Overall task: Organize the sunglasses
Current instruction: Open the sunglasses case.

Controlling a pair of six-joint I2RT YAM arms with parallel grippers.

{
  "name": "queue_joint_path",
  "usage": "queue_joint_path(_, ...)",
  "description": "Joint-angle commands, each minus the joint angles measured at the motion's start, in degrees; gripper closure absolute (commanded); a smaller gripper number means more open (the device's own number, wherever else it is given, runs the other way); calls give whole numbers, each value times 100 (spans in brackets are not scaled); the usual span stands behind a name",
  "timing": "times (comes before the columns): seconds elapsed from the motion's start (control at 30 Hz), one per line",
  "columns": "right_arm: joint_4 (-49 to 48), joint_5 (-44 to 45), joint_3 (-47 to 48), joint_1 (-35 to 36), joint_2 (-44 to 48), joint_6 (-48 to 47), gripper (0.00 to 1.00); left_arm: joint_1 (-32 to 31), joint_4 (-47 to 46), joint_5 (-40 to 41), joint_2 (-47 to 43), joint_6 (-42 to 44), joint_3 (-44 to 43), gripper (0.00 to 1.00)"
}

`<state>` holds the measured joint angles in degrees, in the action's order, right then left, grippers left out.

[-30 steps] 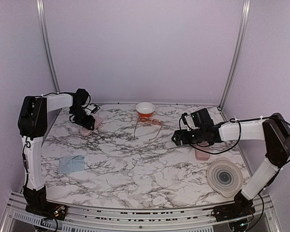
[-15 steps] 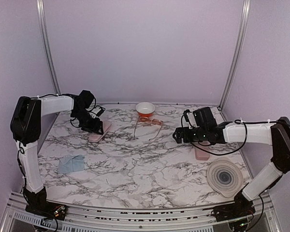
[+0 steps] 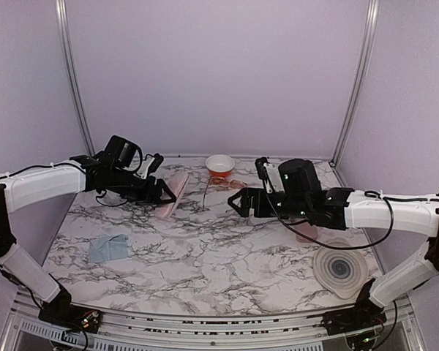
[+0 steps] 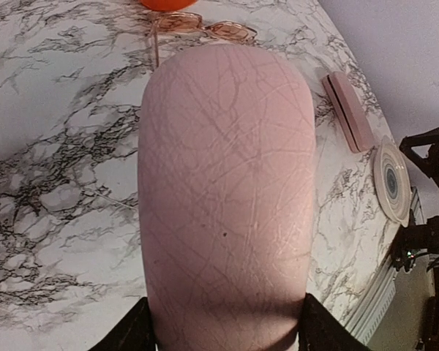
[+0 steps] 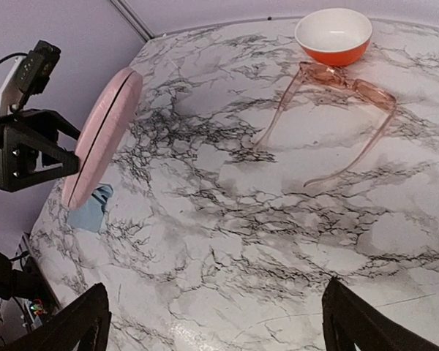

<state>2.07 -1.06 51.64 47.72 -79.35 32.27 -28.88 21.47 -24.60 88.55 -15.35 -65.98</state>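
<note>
One pair of sunglasses (image 3: 224,187) with orange-pink lenses lies unfolded on the marble table, just in front of the orange bowl (image 3: 219,164); it also shows as the sunglasses (image 5: 336,110) and the sunglasses (image 4: 205,25). My left gripper (image 3: 161,194) is shut on a pink oblong case (image 3: 175,193), held on edge in the air left of the sunglasses. The case (image 4: 223,183) fills the left wrist view. My right gripper (image 3: 235,202) hangs open and empty over the table's middle, right of the sunglasses' arms.
A second pink case (image 3: 306,233) lies partly under my right forearm. A round ribbed disc (image 3: 340,269) sits at the front right. A light blue cloth (image 3: 107,248) lies front left. Metal posts stand at the back corners.
My left arm has lifted the pink case off the back left of the table and carried it right, toward the sunglasses. My right arm has swung left toward the middle, still open.
</note>
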Motion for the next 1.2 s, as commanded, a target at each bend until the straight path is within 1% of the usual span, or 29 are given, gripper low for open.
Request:
queue_joint_path(0.0,-380,-215,477,287,153,558,2,-294,-1148,-404,-558,-937,390,67)
queue_joint_path(0.2,-1048,-509,368,369,271,930,3,-649,-2169,-561,-984,-1780,754,70)
queue_joint_path(0.27,-1140,-572,375,369,267,1024,3,-754,-2471,-565,-1084,-1975,858,71)
queue_joint_path(0.33,-1138,-629,440,380,201,1056,3,-858,-2711,-563,-1144,-2085,928,71)
queue_joint_path(0.43,-1081,-739,575,378,81,1079,3,-952,-2823,-563,-1135,-2143,937,72)
queue_joint_path(0.5,-1100,-806,634,378,0,1128,3,-1167,-3027,-563,-1115,-2178,929,72)
queue_joint_path(0.67,-1203,-916,700,392,-114,1184,4,-1315,-3195,-521,-1079,-2229,890,72)
queue_joint_path(1.17,-1331,-1085,790,389,-210,1250,4,-1496,-3199,-428,-998,-2166,814,75)
